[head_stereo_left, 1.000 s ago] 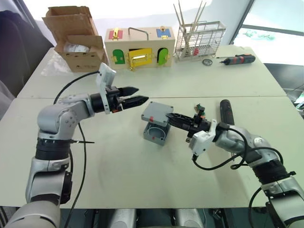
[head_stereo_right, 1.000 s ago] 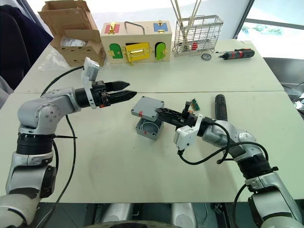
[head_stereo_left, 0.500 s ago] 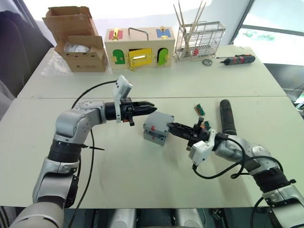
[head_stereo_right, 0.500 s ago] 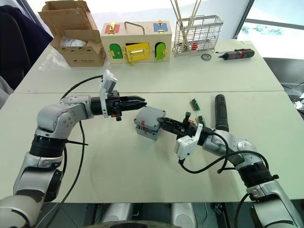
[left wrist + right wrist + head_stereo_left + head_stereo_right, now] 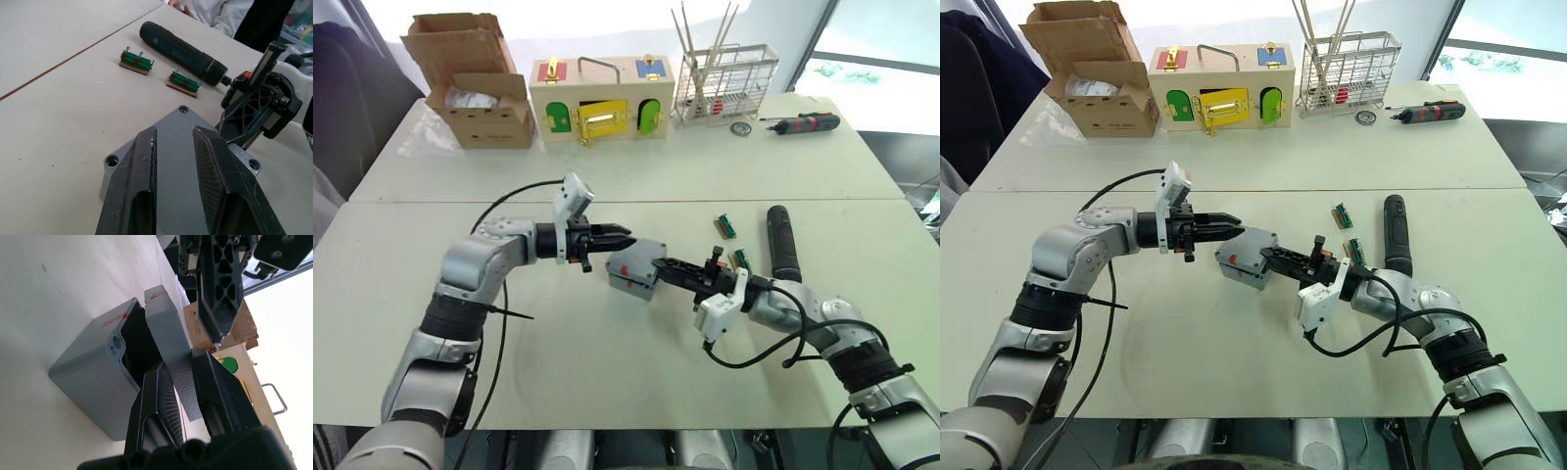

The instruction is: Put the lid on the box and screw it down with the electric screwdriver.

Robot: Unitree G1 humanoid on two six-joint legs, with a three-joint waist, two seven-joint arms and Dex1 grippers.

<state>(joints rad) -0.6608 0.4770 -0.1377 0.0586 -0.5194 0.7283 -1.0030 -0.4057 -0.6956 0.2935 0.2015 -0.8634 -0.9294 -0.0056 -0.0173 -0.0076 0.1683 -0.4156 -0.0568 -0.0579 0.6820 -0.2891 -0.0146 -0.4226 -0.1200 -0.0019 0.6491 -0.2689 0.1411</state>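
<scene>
Currently the lid [image 5: 168,330] is pinched at its edge by the right gripper [image 5: 1283,257], tilted over the box [image 5: 628,282]. The left gripper [image 5: 619,236], slightly parted, hovers above it, grasping nothing. Premature release risks misaligned corner holes. The screwdriver [image 5: 782,241] lies untouched beyond the box.

- The lid [image 5: 178,147] — smooth, matt grey plastic, as is the box [image 5: 93,377].
- Left gripper [image 5: 174,134] fingers: black, finely ribbed pads.
- The electric screwdriver [image 5: 181,51]: matt black casing.
- Table [image 5: 607,372] — pale, matt, smooth.
</scene>
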